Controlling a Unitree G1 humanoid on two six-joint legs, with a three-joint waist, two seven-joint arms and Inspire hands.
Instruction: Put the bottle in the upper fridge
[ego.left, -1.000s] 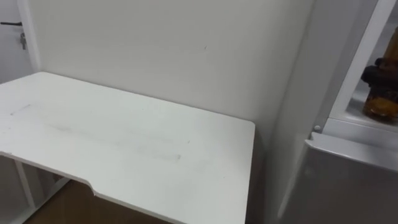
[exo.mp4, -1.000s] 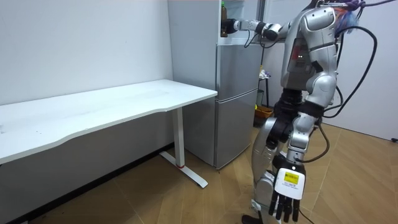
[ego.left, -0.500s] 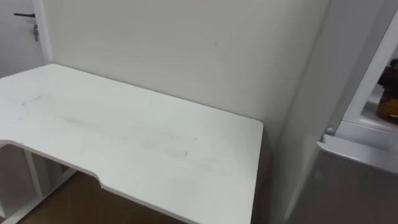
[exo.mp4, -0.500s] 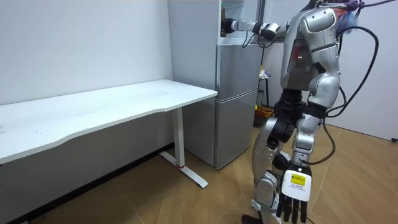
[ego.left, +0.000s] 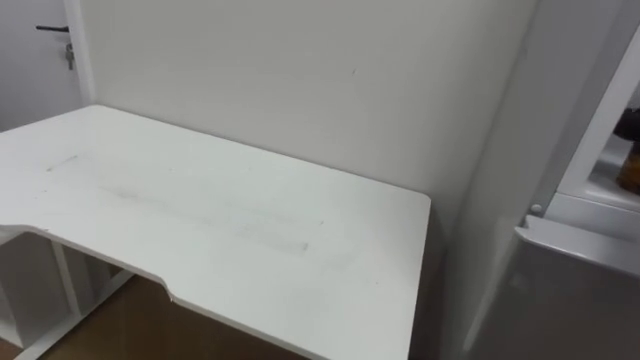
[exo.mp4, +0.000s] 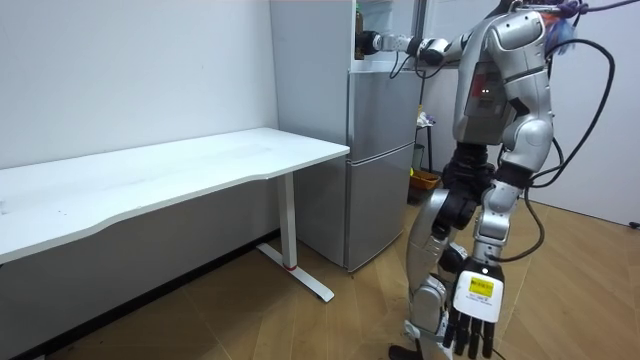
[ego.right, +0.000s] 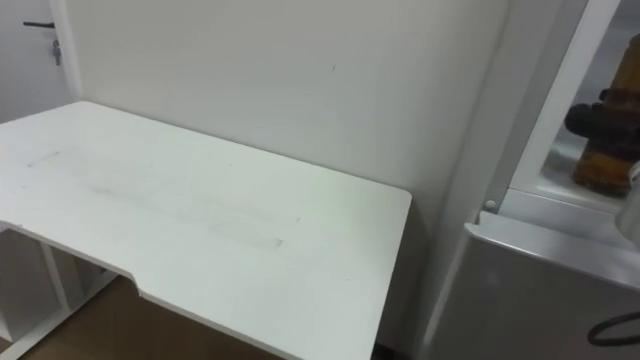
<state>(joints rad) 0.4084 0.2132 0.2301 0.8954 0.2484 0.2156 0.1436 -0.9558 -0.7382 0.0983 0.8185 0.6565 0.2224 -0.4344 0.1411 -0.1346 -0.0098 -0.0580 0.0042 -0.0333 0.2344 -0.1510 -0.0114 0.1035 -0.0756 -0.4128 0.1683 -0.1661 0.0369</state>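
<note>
Robot: stands facing the fridge (exo.mp4: 380, 170), at the room view's right, right of the white worktop (ego.left: 200, 220).
Right hand (ego.right: 600, 118): arm stretched out level into the open upper compartment, dark fingers curled round the middle of the bottle (ego.right: 603, 168).
Bottle: amber, upright, inside the upper fridge just beyond its white sill, at the far right of the eye views; whether its base touches the shelf cannot be told.
Left hand (exo.mp4: 472, 318): hangs low beside the leg, fingers straight and pointing down, holding nothing.
Fridge: grey lower door closed, just right of the worktop's end.
Worktop: against the pale wall.
</note>
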